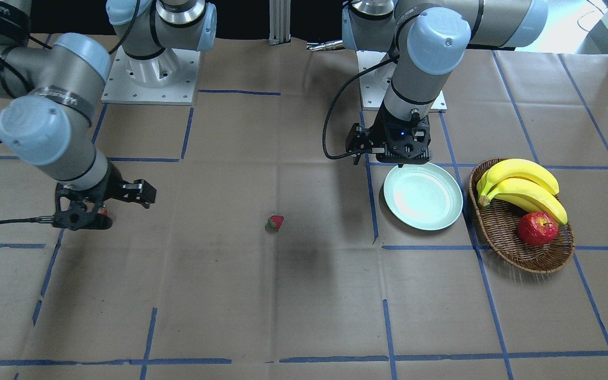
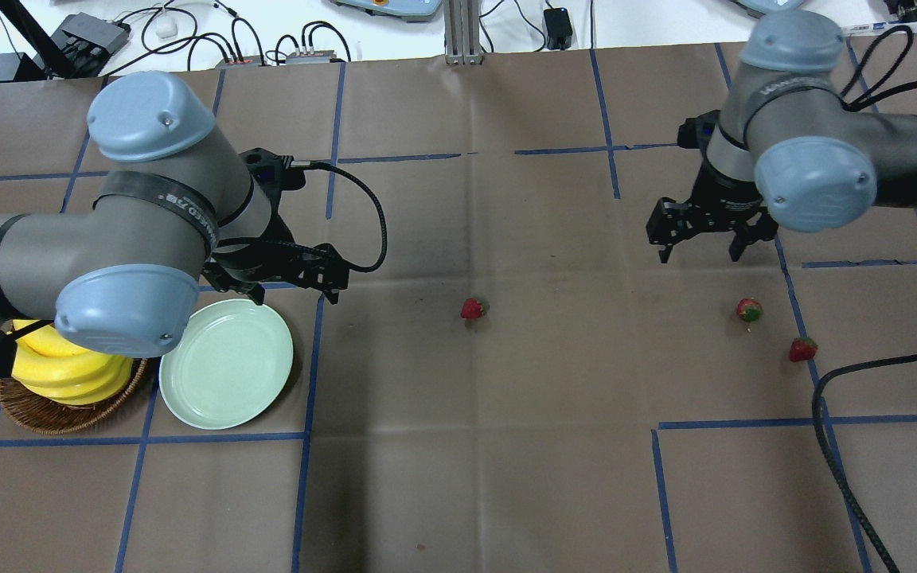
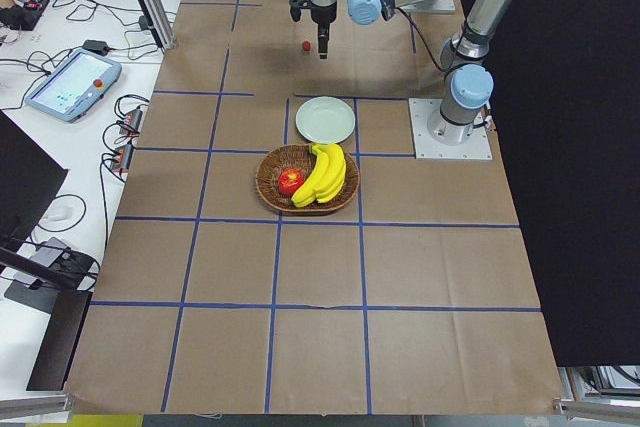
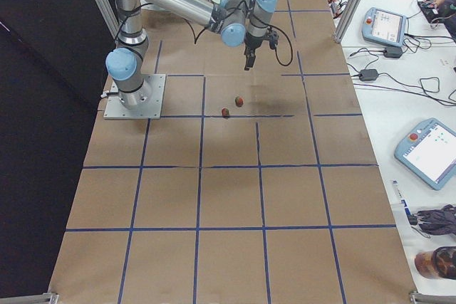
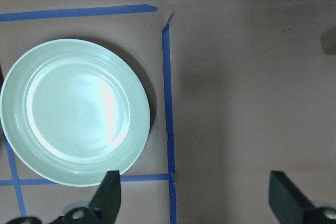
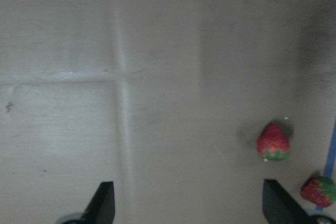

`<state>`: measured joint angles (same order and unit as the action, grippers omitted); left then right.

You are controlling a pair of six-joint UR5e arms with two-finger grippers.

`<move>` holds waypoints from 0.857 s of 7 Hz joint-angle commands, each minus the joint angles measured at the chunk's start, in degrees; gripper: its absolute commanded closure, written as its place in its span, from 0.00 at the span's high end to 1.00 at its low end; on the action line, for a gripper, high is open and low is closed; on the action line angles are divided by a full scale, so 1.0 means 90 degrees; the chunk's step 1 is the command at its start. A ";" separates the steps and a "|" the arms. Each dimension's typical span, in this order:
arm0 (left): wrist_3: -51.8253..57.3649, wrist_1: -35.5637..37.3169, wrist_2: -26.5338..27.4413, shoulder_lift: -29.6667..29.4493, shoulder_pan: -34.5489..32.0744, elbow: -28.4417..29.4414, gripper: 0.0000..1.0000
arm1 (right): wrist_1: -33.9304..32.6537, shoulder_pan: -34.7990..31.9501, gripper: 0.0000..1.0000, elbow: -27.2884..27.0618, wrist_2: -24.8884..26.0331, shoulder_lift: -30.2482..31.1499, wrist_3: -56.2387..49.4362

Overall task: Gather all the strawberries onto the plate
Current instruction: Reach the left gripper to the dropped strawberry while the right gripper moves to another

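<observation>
The left arm comes in bent over its own end of the table [image 2: 458, 477], wrist turned straight down, so that the left gripper [image 2: 295, 296] hangs above the brown paper just beside the rim of the plate [image 2: 188, 404]. Its jaws stand wide apart with nothing in them. In the left wrist view the plate lies off to one side of the fingers [image 5: 109, 195], not between them.

The right arm stretches out over the other end, wrist also pointing down. The right gripper [image 2: 698, 256] hovers above the paper with its jaws spread and empty. Two of the three strawberries lie on the paper close by: the first strawberry [image 2: 749, 309] and, a little farther out, the second strawberry [image 2: 802, 348]. In the right wrist view both lie toward one finger's side, the second near that fingertip, and neither sits between the jaws.

The third strawberry [image 2: 472, 309] lies alone near the table's middle, between the two arms and well apart from the plate. A wicker basket [image 2: 60, 418] sits just beside the plate, holding bananas [image 2: 60, 370] and an apple [image 1: 538, 228]
</observation>
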<state>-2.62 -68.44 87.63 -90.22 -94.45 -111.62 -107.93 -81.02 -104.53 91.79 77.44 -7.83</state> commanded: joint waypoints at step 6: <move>-0.1339 0.2466 -0.0802 -0.2939 -0.1398 0.1099 1.00 | -0.2841 0.0858 1.00 -0.1686 0.0065 -0.0557 -0.1152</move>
<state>-13.96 -47.98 80.82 -111.54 -105.23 -105.45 -131.62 -73.42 -119.47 92.29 73.84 -18.14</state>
